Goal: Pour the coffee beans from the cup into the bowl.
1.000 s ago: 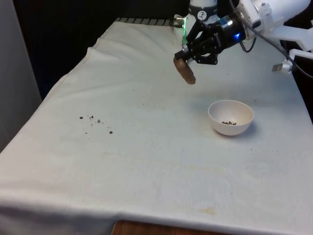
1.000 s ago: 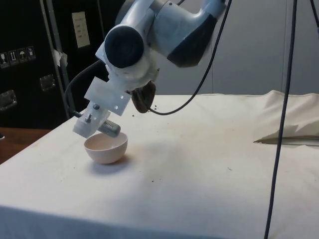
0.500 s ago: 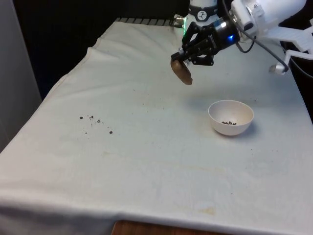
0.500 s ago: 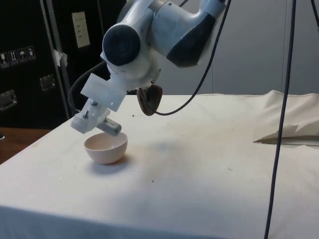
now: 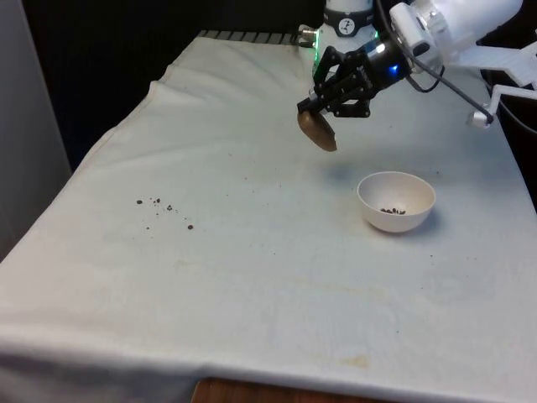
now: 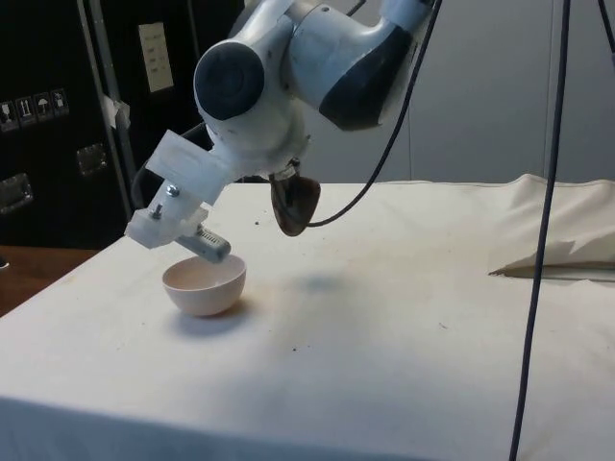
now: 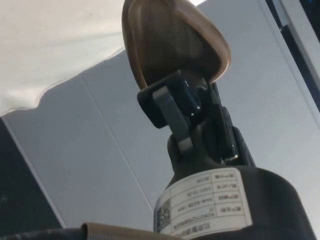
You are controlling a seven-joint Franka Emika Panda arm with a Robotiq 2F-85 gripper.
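Note:
My gripper (image 5: 321, 107) is shut on the rim of a brown cup (image 5: 317, 131), which hangs tilted in the air to the front view's left of and beyond a white bowl (image 5: 396, 201). In the side view the brown cup (image 6: 296, 204) hangs above the cloth, a little past the white bowl (image 6: 204, 285). A few coffee beans (image 5: 393, 211) lie in the bowl's bottom. The wrist view looks into the brown cup (image 7: 172, 42), whose rim is clamped by my gripper (image 7: 192, 97); no beans show inside it.
Spilled coffee beans (image 5: 164, 210) lie scattered on the white cloth at the front view's left. A fold of cloth (image 6: 567, 254) rises at the side view's far right. A black cable (image 6: 543, 230) hangs down in front of the side camera.
The gripper has carried the cup slightly lower, still tilted. The bowl and the spilled beans have not moved.

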